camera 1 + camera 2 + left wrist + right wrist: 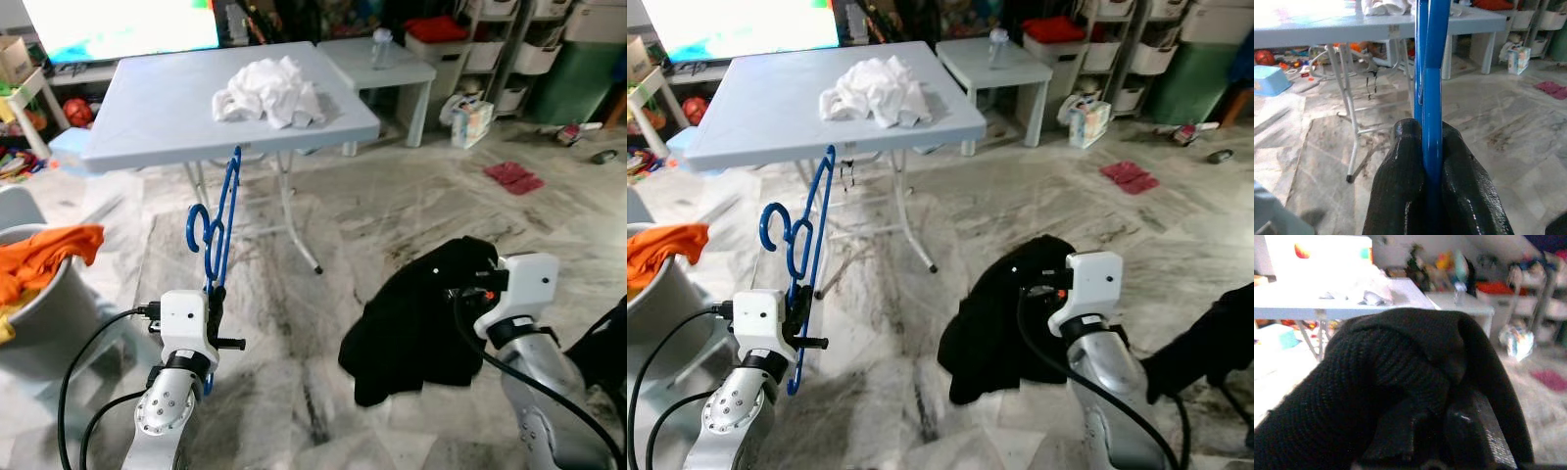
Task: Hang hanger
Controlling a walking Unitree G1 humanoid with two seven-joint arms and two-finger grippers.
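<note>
A blue plastic hanger stands upright in front of me, hook to the left, with my left gripper shut on its lower bar. In the left wrist view both black fingers clamp the blue hanger. My right gripper is shut on a black garment that hangs bunched from it above the marble floor. In the right wrist view the black garment drapes over the fingers and hides most of them.
A light blue folding table stands ahead with a crumpled white cloth on it. A grey basket with orange laundry sits at the left. A small white table and storage shelves are behind. A red rag lies on the floor.
</note>
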